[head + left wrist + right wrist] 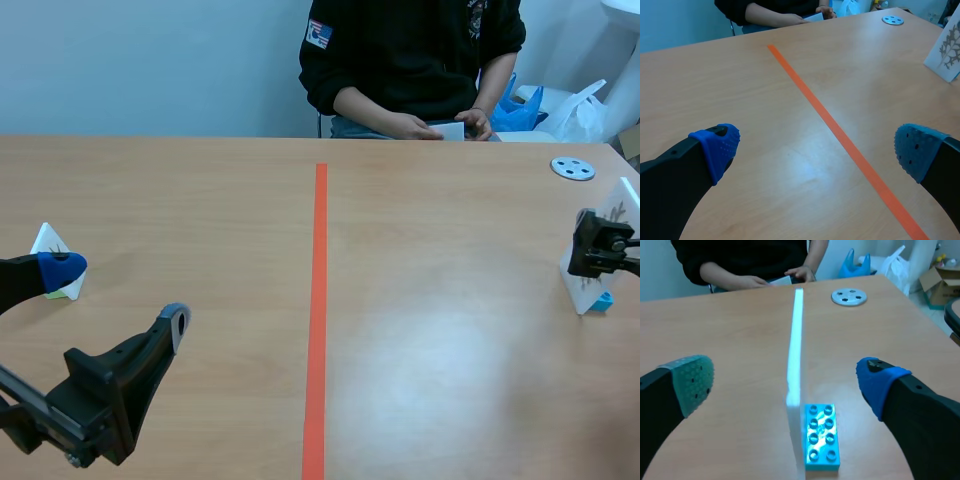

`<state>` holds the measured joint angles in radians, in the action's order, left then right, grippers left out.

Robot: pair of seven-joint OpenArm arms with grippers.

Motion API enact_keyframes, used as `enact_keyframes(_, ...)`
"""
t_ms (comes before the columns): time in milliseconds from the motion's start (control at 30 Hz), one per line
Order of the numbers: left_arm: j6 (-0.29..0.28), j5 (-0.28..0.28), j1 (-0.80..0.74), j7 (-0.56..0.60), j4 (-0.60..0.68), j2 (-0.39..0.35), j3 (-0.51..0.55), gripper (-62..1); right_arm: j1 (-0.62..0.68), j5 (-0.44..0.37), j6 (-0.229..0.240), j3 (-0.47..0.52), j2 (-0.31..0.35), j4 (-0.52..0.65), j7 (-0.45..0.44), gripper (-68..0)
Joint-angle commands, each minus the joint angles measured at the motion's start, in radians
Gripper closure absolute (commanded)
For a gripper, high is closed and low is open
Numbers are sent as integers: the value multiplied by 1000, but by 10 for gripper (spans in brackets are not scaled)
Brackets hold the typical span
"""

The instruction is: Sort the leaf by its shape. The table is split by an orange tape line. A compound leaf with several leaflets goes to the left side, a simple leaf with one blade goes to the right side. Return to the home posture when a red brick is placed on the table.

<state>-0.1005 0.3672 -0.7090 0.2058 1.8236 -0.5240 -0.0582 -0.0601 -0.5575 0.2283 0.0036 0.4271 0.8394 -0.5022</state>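
Observation:
A white card [585, 280] printed with a grey, many-leaflet leaf stands upright on a blue brick [600, 301], right of the orange tape line [320, 300]. My right gripper [604, 246] is at this card. The right wrist view shows the card [795, 360] edge-on between the open fingers, touching neither pad, with the blue brick [821, 437] at its foot. From the left wrist the card [947, 47] stands far off. My left gripper [120, 295] hangs open over the left half, nothing between its fingers [715, 147]. A second white card [48, 243] stands just behind its blue pad.
A person sits across the table, both hands holding a small white card [448, 130]. A round metal disc [573, 168] lies at the far right. The second card rests on a green-yellow brick [66, 292]. Bags and a box lie beyond the table's right corner.

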Motion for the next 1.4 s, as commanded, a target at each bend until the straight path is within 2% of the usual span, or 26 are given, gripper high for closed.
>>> enact_keyframes(0, 2, 6, 3, 14, 7, -3, 3, -623, -17, 1, 11, -3, 33, 40, -18, -644)
enact_keyframes(100, 2, 6, 3, 14, 7, -3, 3, -623, 0, 9, 33, -2, 53, 88, -17, -672)
enact_keyframes(300, 2, 6, 3, 14, 7, -3, 3, -623, 91, 16, 33, 0, 97, 263, 48, -672)
enact_keyframes(467, 2, 6, 2, 13, 7, -3, 3, -623, 203, 16, 33, 29, 116, 427, 114, -672)
enact_keyframes(833, 2, 6, 3, 13, 7, -4, 3, -623, 491, 34, 35, 37, 135, 776, 148, -671)
enact_keyframes(967, 1, 6, 3, 13, 7, -7, 3, -623, 576, 34, 79, 37, 134, 855, 184, -671)
enact_keyframes(1367, 1, 6, 3, 13, 7, -9, 3, -623, 755, 34, 98, 37, 132, 1006, 241, -671)
